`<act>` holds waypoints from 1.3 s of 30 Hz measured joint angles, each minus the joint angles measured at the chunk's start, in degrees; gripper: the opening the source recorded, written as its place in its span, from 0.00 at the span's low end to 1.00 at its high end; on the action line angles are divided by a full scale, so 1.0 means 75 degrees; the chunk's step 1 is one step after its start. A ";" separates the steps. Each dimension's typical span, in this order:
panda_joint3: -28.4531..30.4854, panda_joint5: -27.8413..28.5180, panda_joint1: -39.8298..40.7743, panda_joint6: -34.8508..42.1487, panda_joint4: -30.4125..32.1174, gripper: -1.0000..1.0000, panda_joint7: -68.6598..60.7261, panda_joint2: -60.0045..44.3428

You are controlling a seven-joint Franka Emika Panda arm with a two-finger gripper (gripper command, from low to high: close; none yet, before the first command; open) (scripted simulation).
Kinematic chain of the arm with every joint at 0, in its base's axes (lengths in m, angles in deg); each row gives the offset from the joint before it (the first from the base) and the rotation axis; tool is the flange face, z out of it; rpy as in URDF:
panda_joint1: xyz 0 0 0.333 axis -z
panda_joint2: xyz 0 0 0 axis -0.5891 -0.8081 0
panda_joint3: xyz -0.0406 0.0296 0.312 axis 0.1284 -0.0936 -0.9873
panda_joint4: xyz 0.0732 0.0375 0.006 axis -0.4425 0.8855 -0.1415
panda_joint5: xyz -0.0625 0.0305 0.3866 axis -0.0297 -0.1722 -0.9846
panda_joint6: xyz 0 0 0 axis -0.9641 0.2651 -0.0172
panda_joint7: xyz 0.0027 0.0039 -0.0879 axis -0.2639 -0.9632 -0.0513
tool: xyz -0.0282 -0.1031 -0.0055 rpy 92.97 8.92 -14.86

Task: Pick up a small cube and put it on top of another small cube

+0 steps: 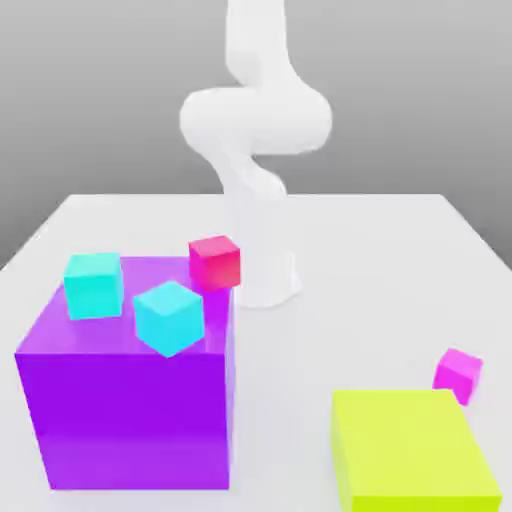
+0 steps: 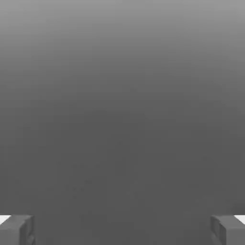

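Observation:
The small cube (image 1: 458, 373) is magenta-pink. It rests on the white table (image 1: 360, 250) at the exterior view's right, just behind the far right corner of a yellow-green block (image 1: 410, 450). In the hand view my gripper (image 2: 122, 232) is open: its two grey fingertips (image 2: 16, 229) stand far apart with nothing between them, against plain grey background. The white arm (image 1: 255, 120) rises from its base at the table's middle and leaves the exterior view at the top.
A large purple block (image 1: 130, 410) stands at the front left, with two cyan cubes (image 1: 94, 284) (image 1: 168, 317) on its top. A crimson-red cube (image 1: 215, 262) sits at its far right corner; on the block or behind it, I cannot tell.

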 joint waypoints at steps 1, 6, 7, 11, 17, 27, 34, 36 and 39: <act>-0.0146 0.0021 -0.0103 -0.0159 0.0121 0.50 -0.0025 -0.0300; -0.0842 0.0149 -0.0594 -0.0905 0.0689 0.50 -0.0117 -0.1697; -0.0983 0.0180 -0.0689 -0.1052 0.0801 0.50 -0.0131 -0.1972; -0.1536 0.0335 -0.1084 -0.1639 0.1248 0.50 -0.0165 -0.3074; -0.2313 0.0678 -0.1736 -0.2515 0.1917 0.50 -0.0138 -0.4747; -0.1725 0.2254 -0.3390 -0.4229 0.2306 0.50 0.0824 -0.7553; -0.1241 0.2681 -0.3787 -0.4587 0.2203 0.00 0.1152 -0.8017; -0.1235 0.2687 -0.3790 -0.4590 0.2202 0.00 0.1156 -0.8023; -0.1836 0.1984 -0.3345 -0.4088 0.2360 0.00 0.0624 -0.7350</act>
